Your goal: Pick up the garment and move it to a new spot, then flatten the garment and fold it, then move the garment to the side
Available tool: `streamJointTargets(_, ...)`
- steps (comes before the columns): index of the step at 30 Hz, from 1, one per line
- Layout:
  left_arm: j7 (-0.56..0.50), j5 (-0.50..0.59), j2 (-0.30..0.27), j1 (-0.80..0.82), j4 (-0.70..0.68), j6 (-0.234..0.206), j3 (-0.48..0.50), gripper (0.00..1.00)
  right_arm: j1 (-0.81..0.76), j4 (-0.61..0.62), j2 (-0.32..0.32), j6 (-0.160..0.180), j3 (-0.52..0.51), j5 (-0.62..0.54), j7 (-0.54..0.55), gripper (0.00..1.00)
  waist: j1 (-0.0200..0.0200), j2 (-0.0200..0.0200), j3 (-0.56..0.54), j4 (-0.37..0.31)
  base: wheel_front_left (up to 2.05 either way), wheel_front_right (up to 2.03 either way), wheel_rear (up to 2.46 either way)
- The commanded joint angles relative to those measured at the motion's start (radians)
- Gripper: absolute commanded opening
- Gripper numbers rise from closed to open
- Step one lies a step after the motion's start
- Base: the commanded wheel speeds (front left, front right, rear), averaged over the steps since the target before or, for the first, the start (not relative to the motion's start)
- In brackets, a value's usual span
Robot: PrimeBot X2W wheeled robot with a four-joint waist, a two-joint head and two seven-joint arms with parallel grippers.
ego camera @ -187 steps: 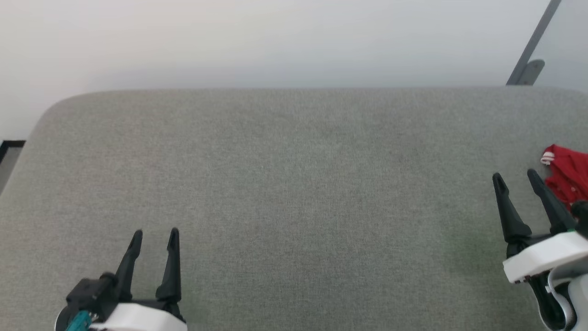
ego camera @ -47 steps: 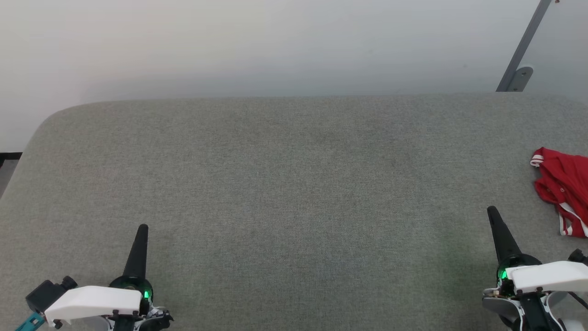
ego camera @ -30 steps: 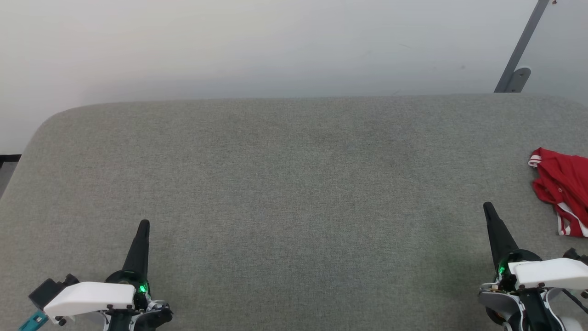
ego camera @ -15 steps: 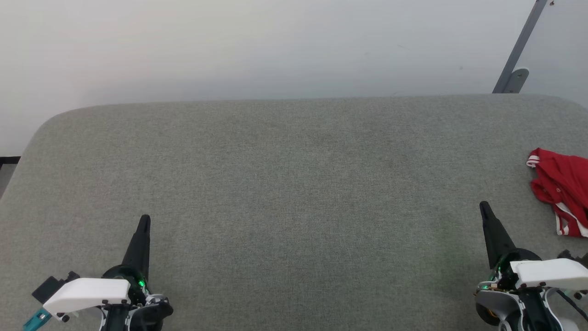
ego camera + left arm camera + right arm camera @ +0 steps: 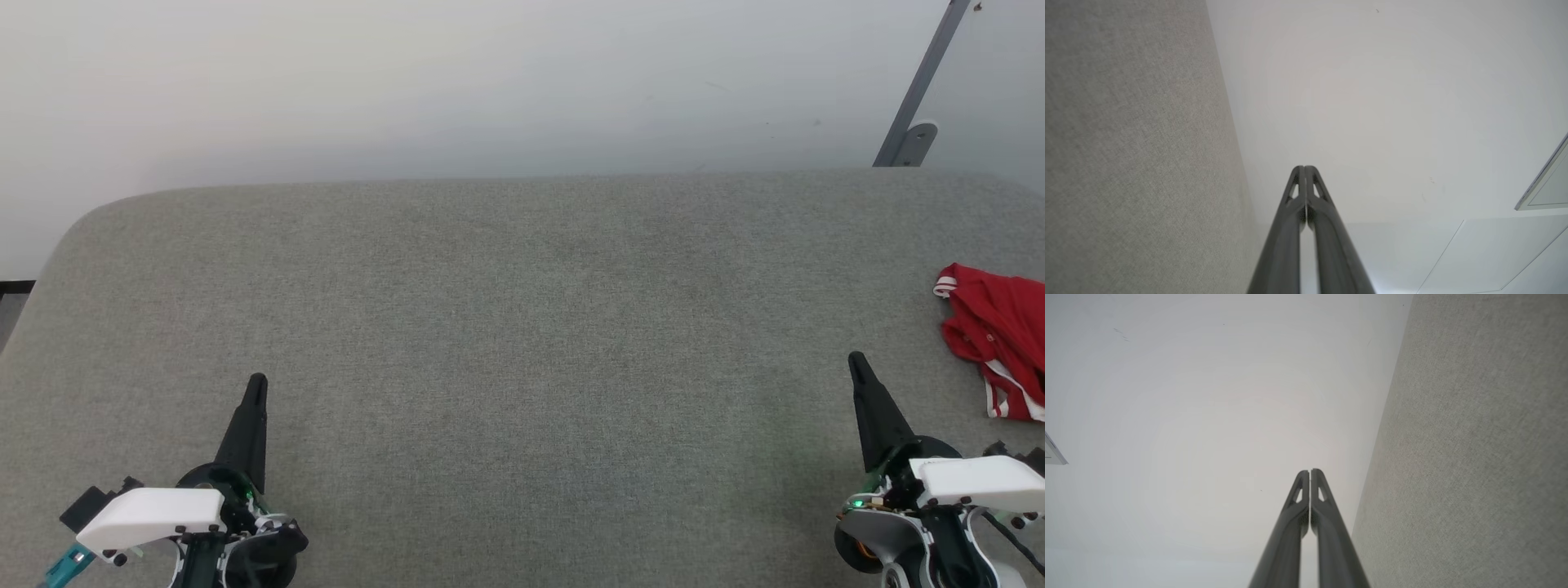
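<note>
Currently the crumpled red jersey-style garment with red-and-white striped trim [image 5: 988, 327] lies bunched on the grey fabric-covered counter [image 5: 522, 343]. It sits at the counter's far right side and is partly cut off by the right edge of the head view.

The left gripper [image 5: 257, 382] is low at the near left of the counter, with its dark fingers pointing toward the white wall [image 5: 490, 82]. Its jaws are clenched, tips pressed together and holding nothing, which is plain in the left wrist view.

The right gripper [image 5: 856, 359] is at the near right, near the garment but apart from it, with bare grey fabric between them. Its jaws are likewise clenched and empty, tips meeting in the right wrist view.

A grey metal strut with a bracket [image 5: 914, 131] slants across the wall at the upper right.
</note>
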State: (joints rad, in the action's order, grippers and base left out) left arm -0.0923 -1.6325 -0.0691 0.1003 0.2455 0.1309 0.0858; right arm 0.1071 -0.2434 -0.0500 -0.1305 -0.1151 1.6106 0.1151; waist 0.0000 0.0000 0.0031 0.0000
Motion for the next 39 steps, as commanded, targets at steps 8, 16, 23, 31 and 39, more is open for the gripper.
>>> streamJointTargets(8, -0.007, -0.001, 0.001, 0.014, 0.000, 0.000, 0.005, 0.00, 0.003, -0.003, 0.002, 0.000, -0.001, 0.003, 0.001, 0.00, 0.0000, 0.0000, 0.000, 0.000, 0.00, 0.00, 0.00)
streamJointTargets(16, -0.007, 0.002, 0.003, 0.014, 0.000, 0.000, 0.007, 0.00, 0.003, -0.003, 0.002, 0.000, 0.000, 0.003, 0.002, 0.00, 0.0000, 0.0000, 0.000, 0.000, 0.00, 0.00, 0.00)
streamJointTargets(23, -0.009, 0.004, 0.004, 0.014, 0.000, 0.000, 0.009, 0.00, 0.003, -0.003, 0.002, 0.000, -0.001, 0.003, 0.002, 0.00, 0.0000, 0.0000, 0.000, 0.000, 0.00, 0.00, 0.00)
streamJointTargets(31, -0.011, 0.006, 0.006, 0.015, 0.000, 0.000, 0.011, 0.00, 0.003, -0.003, 0.002, 0.000, -0.001, 0.003, 0.002, 0.00, 0.0000, 0.0000, 0.000, 0.000, 0.00, 0.00, 0.00)
streamJointTargets(39, -0.012, 0.008, 0.008, 0.015, 0.000, 0.000, 0.014, 0.00, 0.003, -0.003, 0.002, 0.000, -0.001, 0.003, 0.002, 0.00, 0.0000, 0.0000, 0.000, 0.000, 0.00, 0.00, 0.00)
